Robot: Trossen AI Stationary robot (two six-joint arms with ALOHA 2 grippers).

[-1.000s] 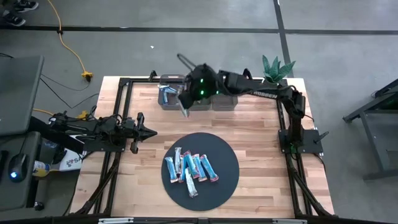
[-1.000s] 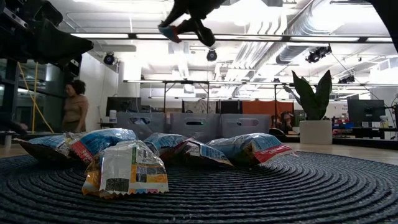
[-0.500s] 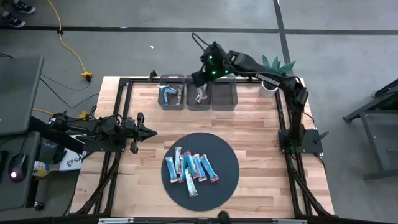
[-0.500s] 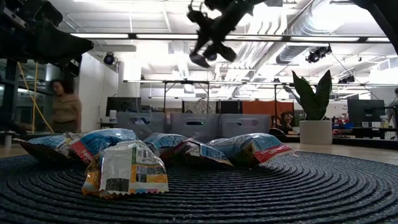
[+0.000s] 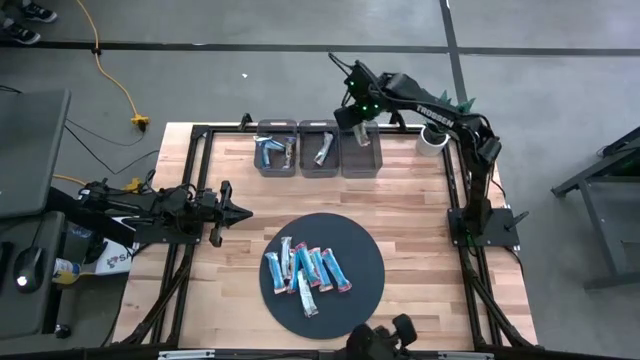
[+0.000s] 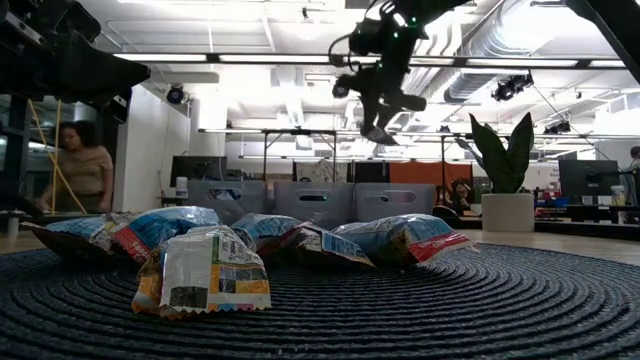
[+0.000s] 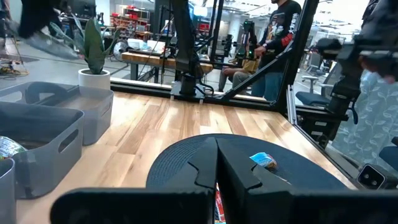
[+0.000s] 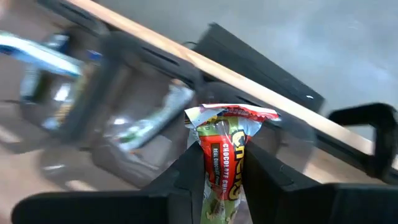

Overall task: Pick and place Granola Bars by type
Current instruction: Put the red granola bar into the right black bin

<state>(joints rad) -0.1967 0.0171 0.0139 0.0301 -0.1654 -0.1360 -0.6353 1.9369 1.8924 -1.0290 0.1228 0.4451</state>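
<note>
Right hand (image 5: 362,128) pinching red bar (image 8: 224,163) over bin (image 5: 360,153) at counter's far edge, likely for sorting; left hand (image 5: 236,212) pressed together, idle.

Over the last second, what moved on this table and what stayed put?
The right gripper, shut on a red-and-green granola bar, swung from over the left bin, past the middle bin, to above the right bin; the bar is not released. The left gripper stayed parked beside the round mat, and the pile of bars there did not shift.
</note>
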